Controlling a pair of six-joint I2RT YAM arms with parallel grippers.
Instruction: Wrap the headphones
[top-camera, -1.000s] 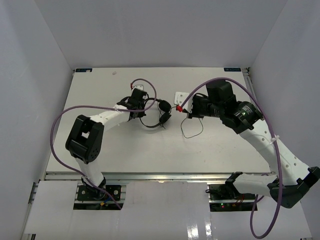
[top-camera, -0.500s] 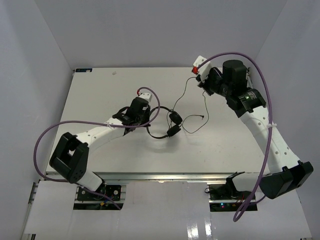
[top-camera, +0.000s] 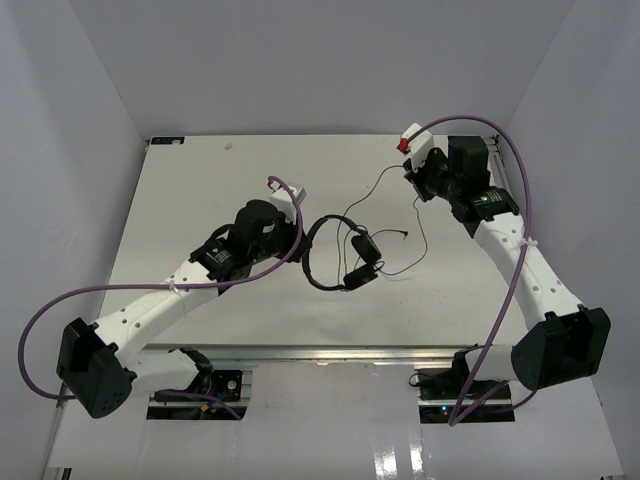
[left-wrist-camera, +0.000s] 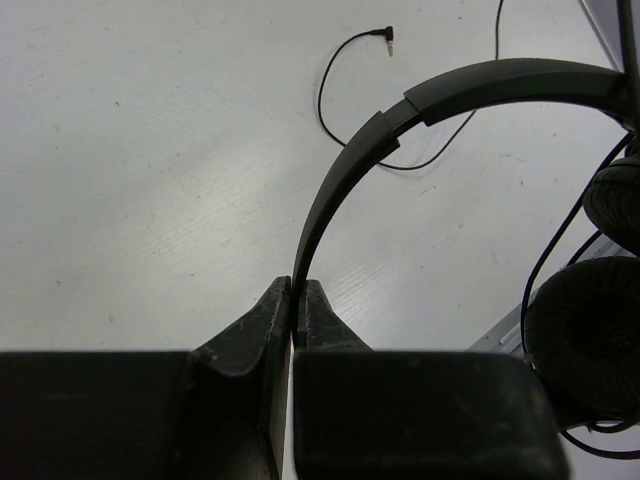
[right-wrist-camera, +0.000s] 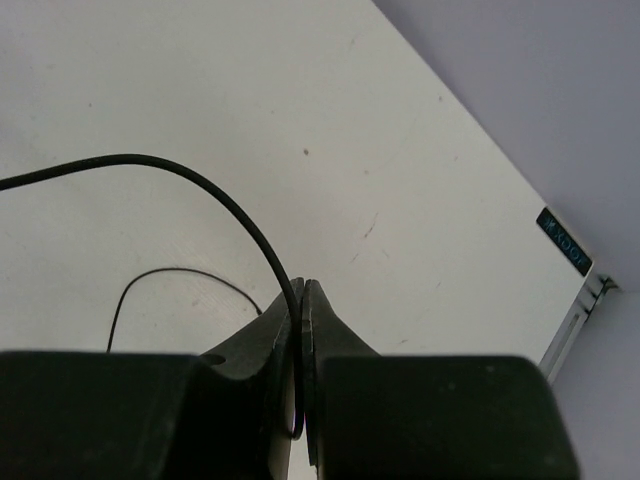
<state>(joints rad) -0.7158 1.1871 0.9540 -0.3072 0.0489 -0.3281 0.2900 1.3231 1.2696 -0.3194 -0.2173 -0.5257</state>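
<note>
Comparing this moment with the second before, we see that the right gripper (top-camera: 414, 182) has swung from the middle of the table (top-camera: 190, 190) out toward its far right corner. That move draws the cord (top-camera: 372, 190) into a long line leading away from the headphones (top-camera: 361, 247). In the right wrist view its jaws are pressed together with the cord running between them. The left gripper (top-camera: 298, 232) has risen and drawn back toward the table's near edge, lifting the headphones with it. It pinches the headband (left-wrist-camera: 340, 190) edge-on, with the earcups (left-wrist-camera: 585, 340) off to one side. The plug (top-camera: 405, 236) and a slack loop lie loose beside the earcups. We judge the cord is now laid out for winding, but no turn sits around the headband yet.
</note>
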